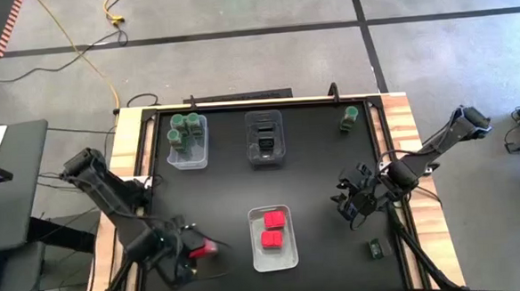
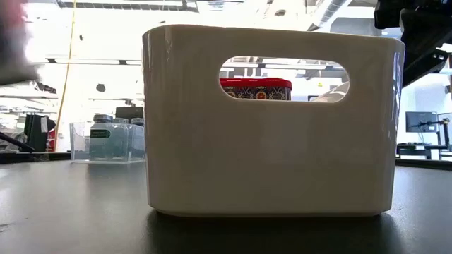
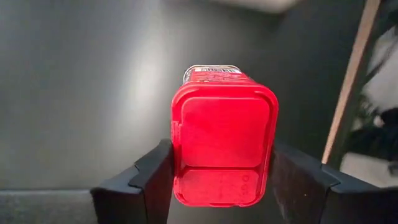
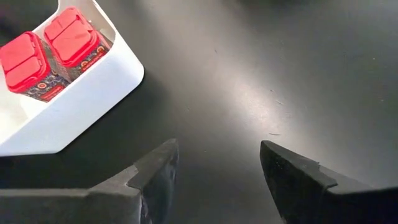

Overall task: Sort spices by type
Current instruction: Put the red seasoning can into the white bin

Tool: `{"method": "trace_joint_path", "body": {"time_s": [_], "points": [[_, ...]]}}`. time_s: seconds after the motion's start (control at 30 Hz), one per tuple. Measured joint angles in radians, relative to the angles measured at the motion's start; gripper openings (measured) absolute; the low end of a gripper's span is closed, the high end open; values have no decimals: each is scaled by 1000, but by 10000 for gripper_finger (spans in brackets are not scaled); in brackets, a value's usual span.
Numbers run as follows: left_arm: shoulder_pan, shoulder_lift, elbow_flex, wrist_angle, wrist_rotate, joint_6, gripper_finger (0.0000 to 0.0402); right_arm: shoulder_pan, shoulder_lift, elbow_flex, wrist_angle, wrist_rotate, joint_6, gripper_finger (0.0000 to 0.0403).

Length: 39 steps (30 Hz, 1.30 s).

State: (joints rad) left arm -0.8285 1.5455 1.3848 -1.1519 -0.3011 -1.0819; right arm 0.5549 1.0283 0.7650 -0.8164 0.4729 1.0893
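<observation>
My left gripper (image 1: 199, 251) is near the table's front left corner, shut on a red spice packet (image 3: 224, 134) whose red lid end faces the wrist. Two more red packets (image 1: 272, 230) stand in the white bin (image 1: 258, 252) at front centre. Several green-lidded jars (image 1: 185, 132) stand in a clear bin (image 1: 200, 157) at the far left. A dark bin (image 1: 265, 138) stands at far centre. One green-lidded jar (image 1: 349, 117) stands on the table at the far right, and a dark box (image 1: 375, 246) lies at the front right. My right gripper (image 4: 217, 168) hangs open over bare table. My left gripper pinches the red packet between its two fingers (image 3: 152, 174), on two opposite sides at the lid end (image 3: 181, 163). The fingers slant steeply down and run along the packet. The packet points away from the wrist, below the fingers, apparently lifted clear of the table.
The white bin (image 4: 93, 93) lies just left of my right gripper (image 1: 350, 205). In the low view it fills the middle, a red packet (image 2: 256, 88) showing through its handle hole. Wooden table edges (image 1: 135, 134) frame the dark mat, with bare mat between the bins.
</observation>
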Motion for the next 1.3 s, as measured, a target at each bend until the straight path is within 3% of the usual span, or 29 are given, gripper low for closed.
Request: {"method": "trace_joint_path", "body": {"time_s": [0.2,0.43,0.67,0.9,1.03,1.3], "points": [[114,7,178,85,-123,274,214,0,0,0,11,0,1,255],[228,162,371,162,-56,545,214,0,0,0,21,0,2,255],[281,305,594,14,89,597,214,0,0,0,21,0,2,255],[310,386,651,15,229,655,214,1,0,0,21,0,1,255],[345,388,650,16,238,670,214,2,0,0,11,0,-1,255],[388,387,648,45,221,561,214,2,0,0,11,0,0,255]]}}
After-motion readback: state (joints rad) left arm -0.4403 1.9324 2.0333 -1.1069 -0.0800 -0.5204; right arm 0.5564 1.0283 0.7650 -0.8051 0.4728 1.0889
